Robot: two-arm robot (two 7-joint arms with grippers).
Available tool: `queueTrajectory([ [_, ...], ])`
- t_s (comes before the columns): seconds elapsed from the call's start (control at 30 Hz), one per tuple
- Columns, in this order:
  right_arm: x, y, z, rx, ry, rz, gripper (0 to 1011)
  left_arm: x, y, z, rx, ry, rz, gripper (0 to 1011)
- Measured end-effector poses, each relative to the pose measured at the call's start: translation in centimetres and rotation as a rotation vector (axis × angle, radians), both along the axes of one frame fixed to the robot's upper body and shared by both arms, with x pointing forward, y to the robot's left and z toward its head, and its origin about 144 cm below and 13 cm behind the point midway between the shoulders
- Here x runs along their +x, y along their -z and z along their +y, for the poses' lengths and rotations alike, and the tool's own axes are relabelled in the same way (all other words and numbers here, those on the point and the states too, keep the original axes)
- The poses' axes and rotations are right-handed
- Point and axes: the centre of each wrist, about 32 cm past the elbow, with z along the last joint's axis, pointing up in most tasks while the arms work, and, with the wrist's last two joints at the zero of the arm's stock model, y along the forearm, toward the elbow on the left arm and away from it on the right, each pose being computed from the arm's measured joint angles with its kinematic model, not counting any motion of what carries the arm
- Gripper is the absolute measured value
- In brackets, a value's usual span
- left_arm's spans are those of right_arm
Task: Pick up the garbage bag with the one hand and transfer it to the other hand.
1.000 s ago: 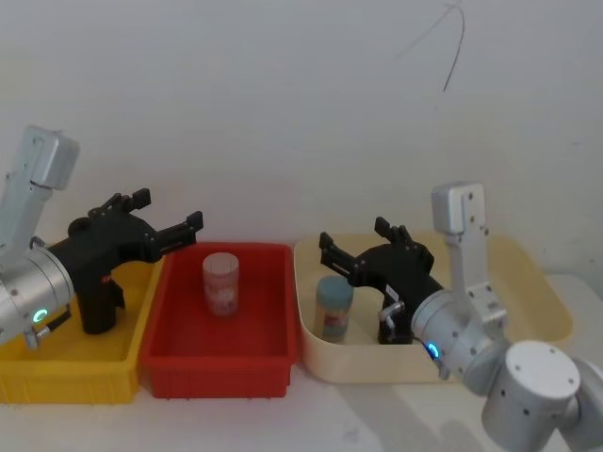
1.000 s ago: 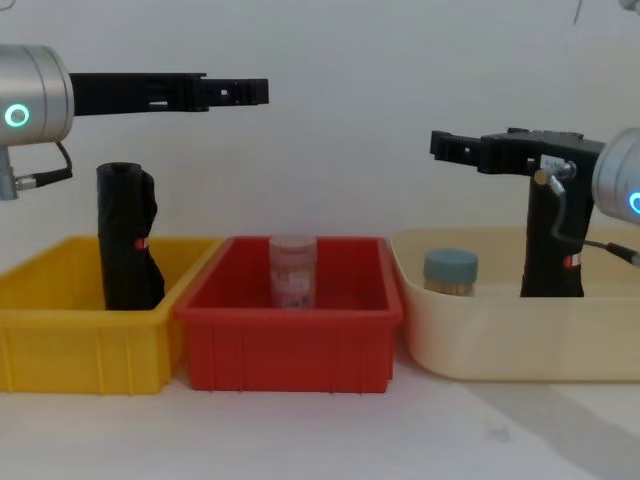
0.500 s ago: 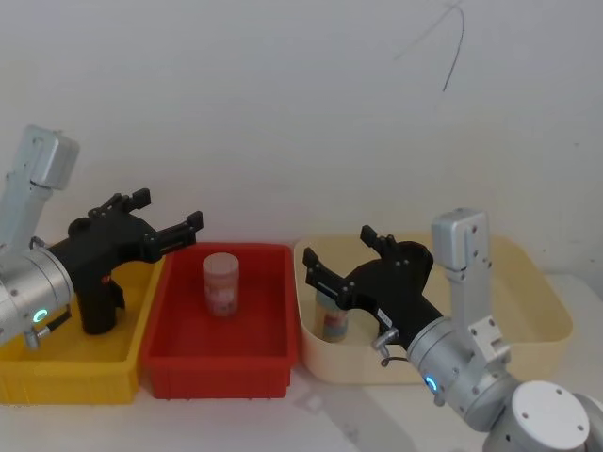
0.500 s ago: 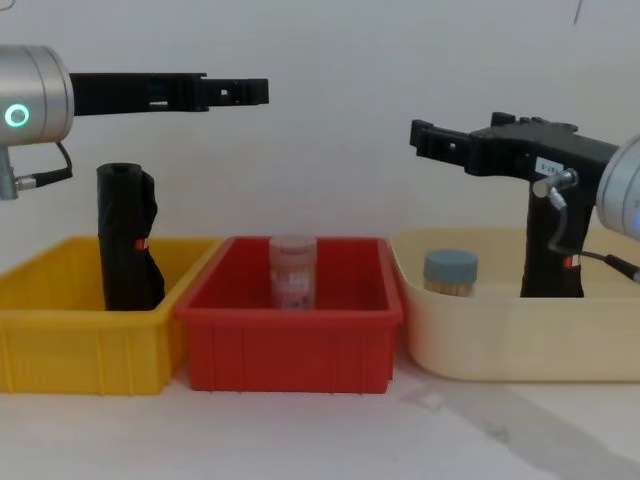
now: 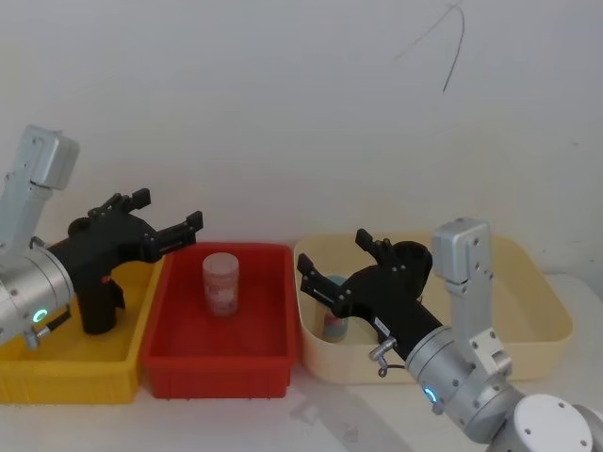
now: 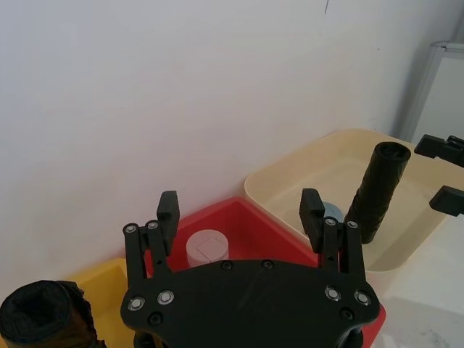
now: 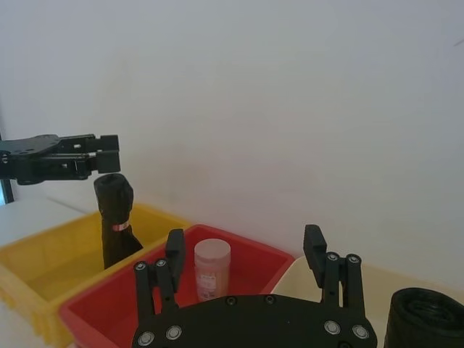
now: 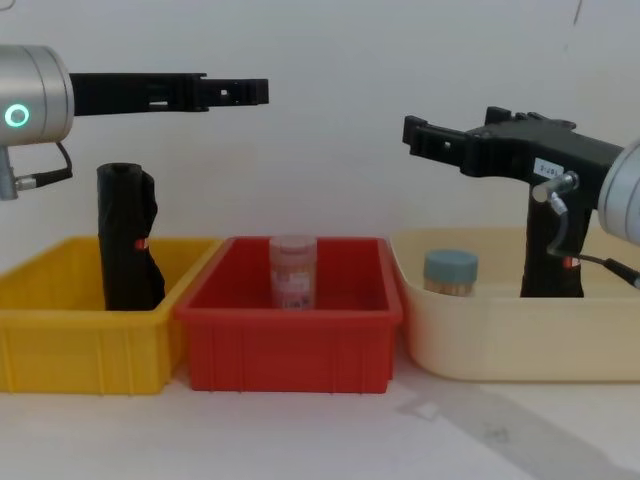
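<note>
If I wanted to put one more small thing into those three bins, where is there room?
The red bin has room: bare floor on both sides of its single jar. The yellow bin is free in front of its black roll. The cream bin has room on its right side, despite a blue-lidded jar, another black roll, and the right gripper above it.

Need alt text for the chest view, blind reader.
Both open grippers, left and right, hover above three bins. A garbage bag stands in the yellow bin; another roll stands in the cream bin.
</note>
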Motion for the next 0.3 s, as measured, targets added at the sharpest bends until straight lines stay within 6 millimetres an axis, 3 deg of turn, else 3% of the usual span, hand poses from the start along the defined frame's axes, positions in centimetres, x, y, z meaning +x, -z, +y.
queueTrajectory([
  [0.3, -0.22, 0.05, 0.05, 0.001, -0.005, -0.007, 1000, 0.00, 0.00, 0.00, 0.000, 0.000, 0.000, 1001],
])
